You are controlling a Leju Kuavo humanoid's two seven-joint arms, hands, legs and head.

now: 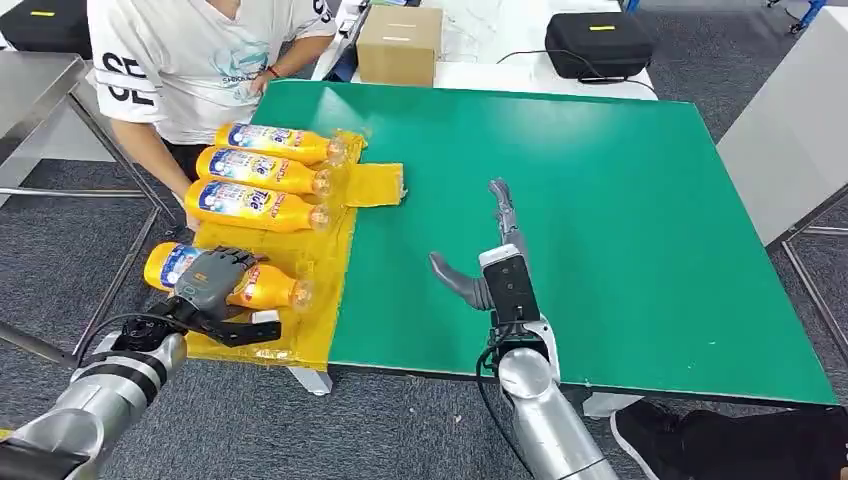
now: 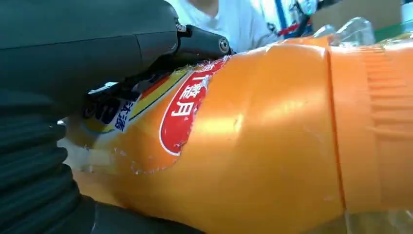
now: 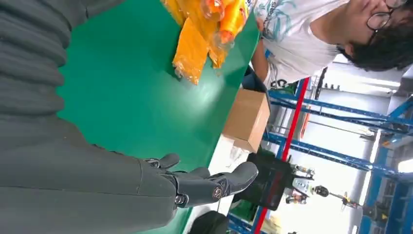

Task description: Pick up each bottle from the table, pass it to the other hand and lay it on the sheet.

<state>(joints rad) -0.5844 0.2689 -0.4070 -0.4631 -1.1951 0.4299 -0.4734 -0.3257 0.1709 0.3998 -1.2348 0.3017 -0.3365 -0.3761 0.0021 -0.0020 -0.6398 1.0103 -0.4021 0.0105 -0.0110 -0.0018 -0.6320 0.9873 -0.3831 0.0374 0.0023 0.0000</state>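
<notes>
orange bottle [image 1: 262,285] under left hand [image 1: 213,282]

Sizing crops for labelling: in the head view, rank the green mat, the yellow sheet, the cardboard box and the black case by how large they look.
1. green mat
2. yellow sheet
3. black case and cardboard box: they look alike, so unranked.

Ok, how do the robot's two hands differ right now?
The left hand grips a bottle lying on the yellow sheet; the right hand holds nothing, fingers spread. The left is at the table's left edge, the right over the bare green mat. Both are grey.
</notes>
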